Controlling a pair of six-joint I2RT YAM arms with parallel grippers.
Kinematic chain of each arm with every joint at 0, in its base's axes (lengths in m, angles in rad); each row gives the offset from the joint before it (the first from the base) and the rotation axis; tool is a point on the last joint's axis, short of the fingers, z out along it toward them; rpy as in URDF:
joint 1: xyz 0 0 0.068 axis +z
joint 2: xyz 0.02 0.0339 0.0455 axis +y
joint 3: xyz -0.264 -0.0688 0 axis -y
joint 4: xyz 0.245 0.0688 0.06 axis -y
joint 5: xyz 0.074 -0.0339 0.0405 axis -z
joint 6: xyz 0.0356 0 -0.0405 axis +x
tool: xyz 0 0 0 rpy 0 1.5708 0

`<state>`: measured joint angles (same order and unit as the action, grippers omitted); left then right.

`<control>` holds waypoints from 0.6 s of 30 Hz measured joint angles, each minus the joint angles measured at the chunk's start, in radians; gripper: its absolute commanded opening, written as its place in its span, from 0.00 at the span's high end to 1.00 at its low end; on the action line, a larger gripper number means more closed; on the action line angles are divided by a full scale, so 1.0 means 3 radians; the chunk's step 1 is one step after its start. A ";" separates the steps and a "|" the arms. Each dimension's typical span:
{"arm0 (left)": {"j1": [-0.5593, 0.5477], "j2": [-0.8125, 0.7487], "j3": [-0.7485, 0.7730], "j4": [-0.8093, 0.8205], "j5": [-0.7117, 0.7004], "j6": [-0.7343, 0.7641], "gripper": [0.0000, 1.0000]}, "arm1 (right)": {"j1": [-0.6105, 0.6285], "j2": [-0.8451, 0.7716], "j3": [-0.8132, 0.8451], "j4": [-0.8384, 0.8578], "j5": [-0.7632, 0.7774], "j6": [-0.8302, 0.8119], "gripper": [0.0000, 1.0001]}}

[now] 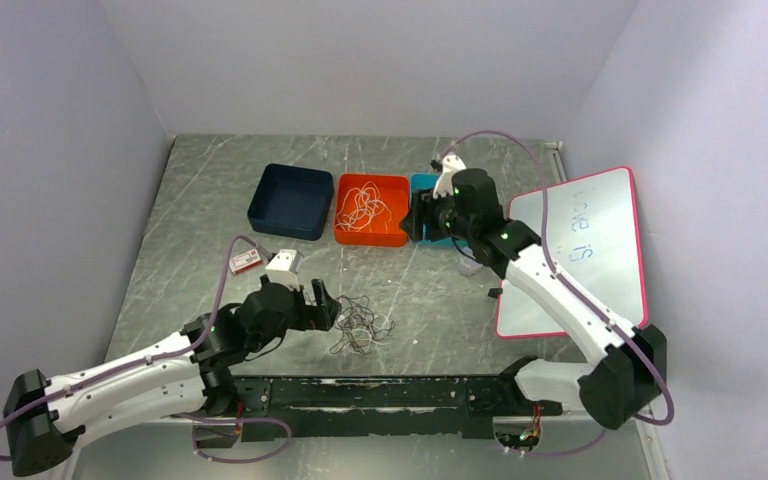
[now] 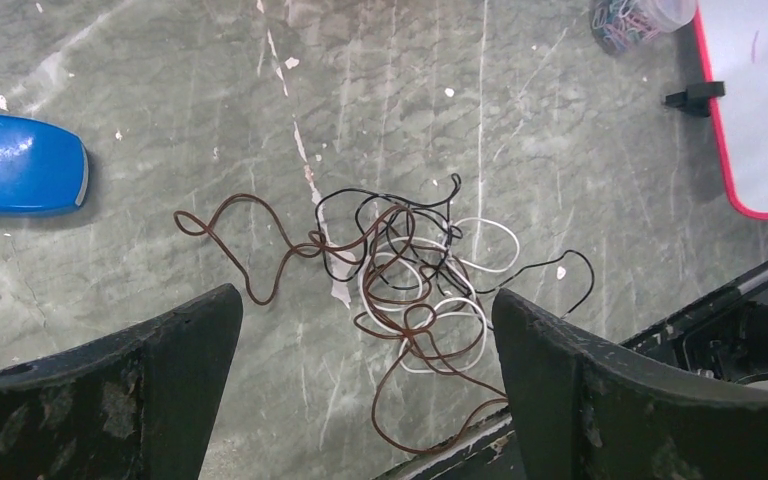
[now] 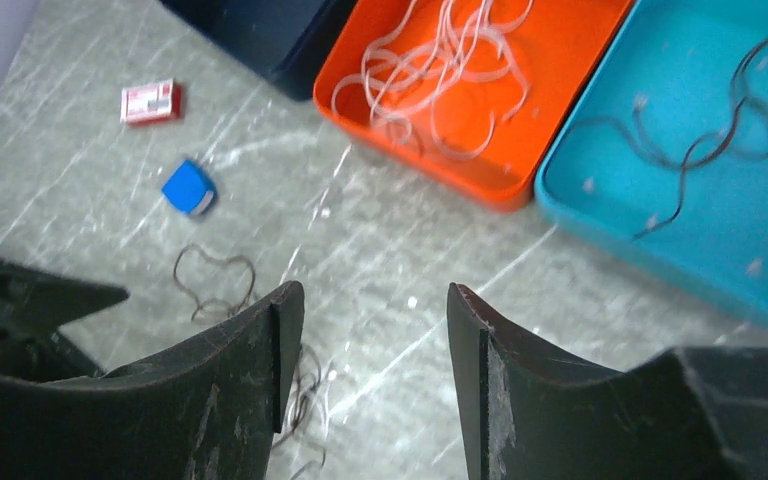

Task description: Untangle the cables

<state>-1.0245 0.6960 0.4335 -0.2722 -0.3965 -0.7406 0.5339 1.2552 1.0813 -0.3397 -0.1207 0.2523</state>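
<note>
Left wrist view has the left end effector spread wide and empty above the cables, a knot of brown, black and white strands on the tabletop near its front edge. The right end effector, also open and empty, hangs by the orange tray of white strands. A fresh pick seems due: pinch the outlying brown loop and draw it clear.
</note>
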 measured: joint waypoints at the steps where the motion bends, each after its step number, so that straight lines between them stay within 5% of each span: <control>1: 0.0000 0.0028 0.0000 0.0005 0.0003 0.0001 0.01 | 0.0004 -0.0076 -0.0090 -0.0011 -0.0039 0.0039 0.42; 11: 0.0000 0.0448 0.0111 0.0126 0.0084 0.0062 0.05 | 0.0181 -0.0324 -0.0973 -0.0151 -0.0365 0.0369 0.43; 18: 0.0000 0.0528 0.0114 0.0295 0.0164 0.0058 0.06 | 0.0191 0.0028 -0.1076 -0.0104 -0.0763 0.0286 0.46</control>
<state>-1.0245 0.8543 0.4679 -0.1837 -0.3473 -0.7231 0.5911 1.2636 0.7586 -0.3710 -0.3496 0.3382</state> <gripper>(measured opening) 0.949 0.559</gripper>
